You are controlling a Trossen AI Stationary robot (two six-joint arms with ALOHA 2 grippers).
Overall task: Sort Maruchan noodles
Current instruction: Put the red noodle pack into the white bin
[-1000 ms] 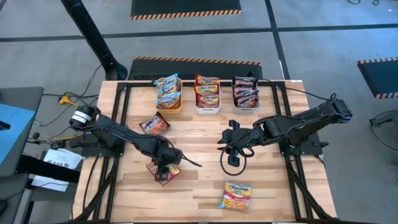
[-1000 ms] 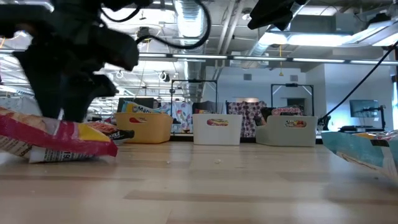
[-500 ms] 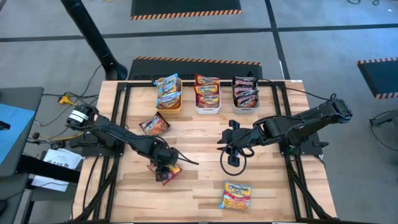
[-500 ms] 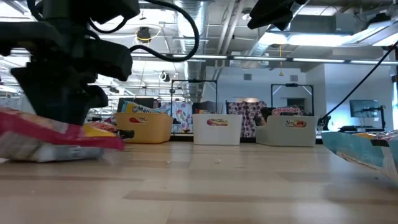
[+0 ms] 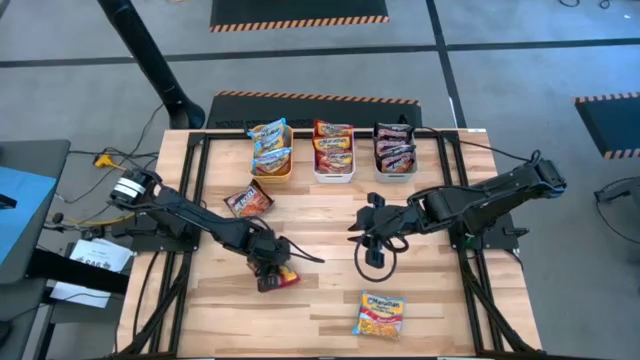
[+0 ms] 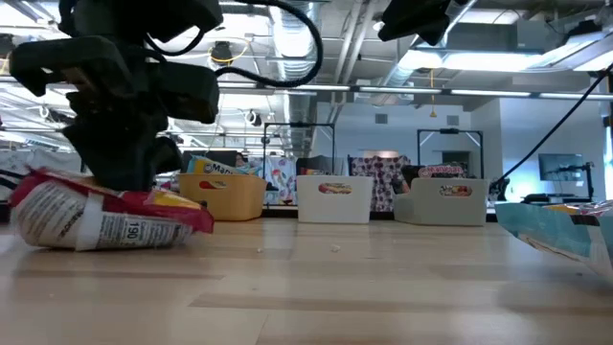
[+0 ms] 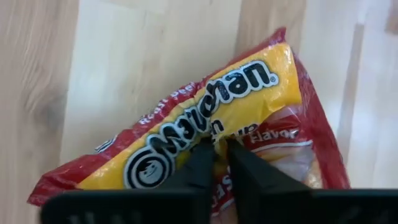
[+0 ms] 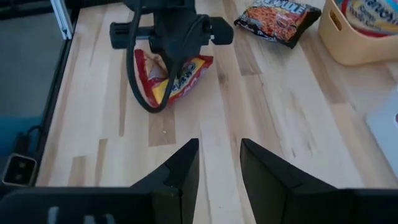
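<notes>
- The counter (image 5: 330,215) carries three bins well beyond the left hand (image 7: 219,163); the white middle one (image 5: 334,168) seemingly takes red packets.
- Right hand (image 8: 219,163) waits half-open, empty.
- Left hand pinches the red packet (image 7: 205,146) directly beneath it; it should lift straight, since the wrapper may slip.

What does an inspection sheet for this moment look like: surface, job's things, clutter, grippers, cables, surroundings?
Surface: wooden table, bare in the middle.
Job's things: red-and-yellow packet pinched; dark packet and yellow packet loose; three bins hold sorted packets.
Clutter: nothing seen.
Grippers: left gripper shut on the red-and-yellow packet; right gripper open, hanging mid-table, empty.
Cables: cable loop under the right arm.
Surroundings: papers left of the table.
</notes>
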